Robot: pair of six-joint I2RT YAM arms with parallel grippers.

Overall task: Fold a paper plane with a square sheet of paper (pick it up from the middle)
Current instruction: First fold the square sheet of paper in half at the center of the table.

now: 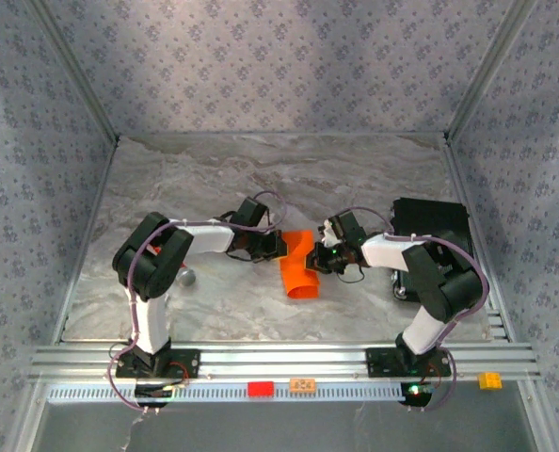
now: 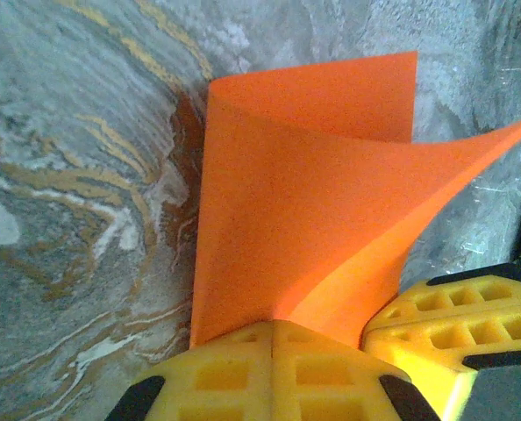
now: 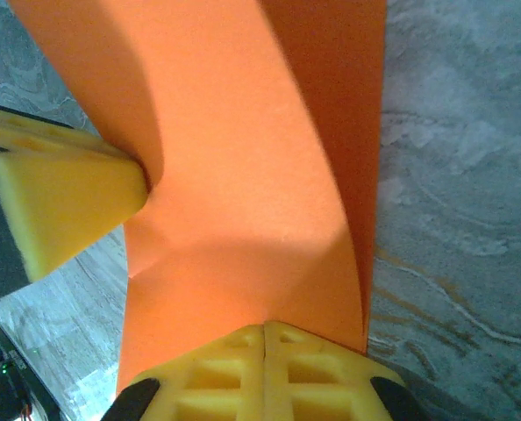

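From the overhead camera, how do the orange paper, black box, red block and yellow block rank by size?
1. black box, largest, though an arm partly covers it
2. orange paper
3. red block and yellow block: both tiny, too alike to rank

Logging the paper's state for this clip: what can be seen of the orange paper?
The orange paper is a thin, plain, matte sheet, bright orange on both faces. It is bent over on itself into a loose curl and does not lie flat. It sits mid-table over the marbled table, between the two arms. The left gripper and the right gripper each pinch an edge in closed jaws, from opposite sides.
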